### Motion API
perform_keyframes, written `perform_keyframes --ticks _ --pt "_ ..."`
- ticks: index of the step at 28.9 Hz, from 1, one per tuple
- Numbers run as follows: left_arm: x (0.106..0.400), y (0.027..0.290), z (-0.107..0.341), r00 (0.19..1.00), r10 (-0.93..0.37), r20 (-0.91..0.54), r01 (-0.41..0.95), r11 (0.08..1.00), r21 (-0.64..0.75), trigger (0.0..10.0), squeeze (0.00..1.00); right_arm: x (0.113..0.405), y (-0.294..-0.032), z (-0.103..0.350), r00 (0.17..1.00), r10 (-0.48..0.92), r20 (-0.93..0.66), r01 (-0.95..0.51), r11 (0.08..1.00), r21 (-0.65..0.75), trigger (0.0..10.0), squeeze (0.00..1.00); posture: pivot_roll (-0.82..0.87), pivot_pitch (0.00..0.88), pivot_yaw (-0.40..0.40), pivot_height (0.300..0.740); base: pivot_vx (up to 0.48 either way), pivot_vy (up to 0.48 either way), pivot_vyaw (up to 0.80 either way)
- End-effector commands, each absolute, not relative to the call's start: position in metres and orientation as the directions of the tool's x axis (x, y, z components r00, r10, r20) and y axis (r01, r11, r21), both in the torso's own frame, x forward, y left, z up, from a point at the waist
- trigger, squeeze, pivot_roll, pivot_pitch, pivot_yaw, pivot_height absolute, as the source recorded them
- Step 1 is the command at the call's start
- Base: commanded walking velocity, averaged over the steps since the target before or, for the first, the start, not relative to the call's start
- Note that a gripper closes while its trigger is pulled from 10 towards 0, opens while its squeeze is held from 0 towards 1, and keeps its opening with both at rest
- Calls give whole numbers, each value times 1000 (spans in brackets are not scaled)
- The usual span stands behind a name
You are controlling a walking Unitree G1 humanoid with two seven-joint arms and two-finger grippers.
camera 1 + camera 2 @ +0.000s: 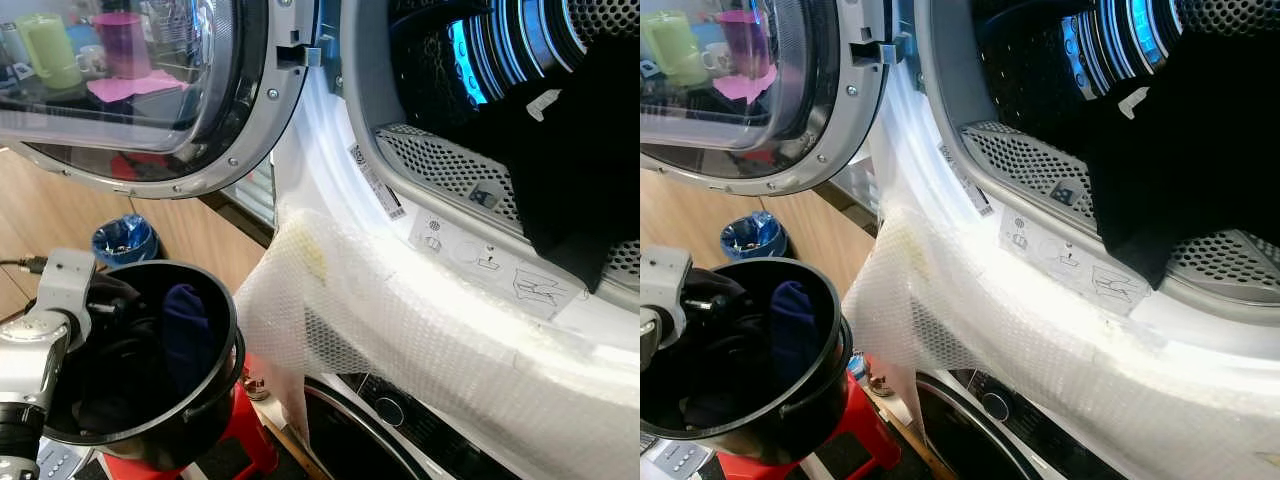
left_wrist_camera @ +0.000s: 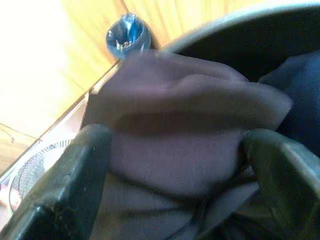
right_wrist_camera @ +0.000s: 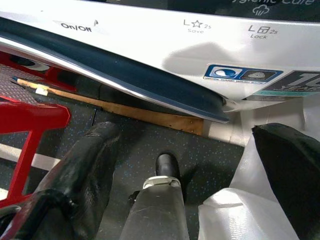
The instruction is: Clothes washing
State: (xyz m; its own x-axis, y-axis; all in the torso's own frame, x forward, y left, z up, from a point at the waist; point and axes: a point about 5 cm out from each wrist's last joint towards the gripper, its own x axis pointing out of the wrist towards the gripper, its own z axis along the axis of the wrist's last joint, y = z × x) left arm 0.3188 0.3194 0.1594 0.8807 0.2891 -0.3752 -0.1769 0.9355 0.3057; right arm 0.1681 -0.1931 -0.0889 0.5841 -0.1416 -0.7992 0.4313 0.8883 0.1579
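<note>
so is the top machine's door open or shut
Open: the round door is swung aside, and the drum opening is exposed with a dark garment hanging inside.

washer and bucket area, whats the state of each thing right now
machine door: swung open
drum: open, dark garment hanging over its rim
black bucket: upright, clothes inside
left gripper: jaws around grey cloth in the bucket
right gripper: jaws open, empty

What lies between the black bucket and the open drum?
In the left eye view, a white bubble-wrap sheet draped over the machine's front lies between the bucket and the drum.
</note>
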Motion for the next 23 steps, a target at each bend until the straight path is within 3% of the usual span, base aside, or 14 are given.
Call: perform_keyframes --ticks 1,19,20,23 --pt "317 322 155 870 317 -377 -195 925 326 10000 1000 161 -193 -92 559 -139 -817 445 882 155 10000 0 343 83 -59 740 0 0 0" --pt "311 342 153 816 462 -347 -319 861 396 10000 1000 157 -192 -94 551 -130 -824 473 862 180 10000 0 340 101 -51 740 0 0 0" --pt "311 341 150 815 461 -352 -316 862 397 10000 0 157 -191 -94 551 -130 -824 473 862 181 10000 0 337 101 -52 740 0 0 0" --pt "311 339 145 813 458 -359 -312 864 396 10000 0 157 -191 -94 551 -129 -825 471 863 180 10000 0 337 101 -52 740 0 0 0"
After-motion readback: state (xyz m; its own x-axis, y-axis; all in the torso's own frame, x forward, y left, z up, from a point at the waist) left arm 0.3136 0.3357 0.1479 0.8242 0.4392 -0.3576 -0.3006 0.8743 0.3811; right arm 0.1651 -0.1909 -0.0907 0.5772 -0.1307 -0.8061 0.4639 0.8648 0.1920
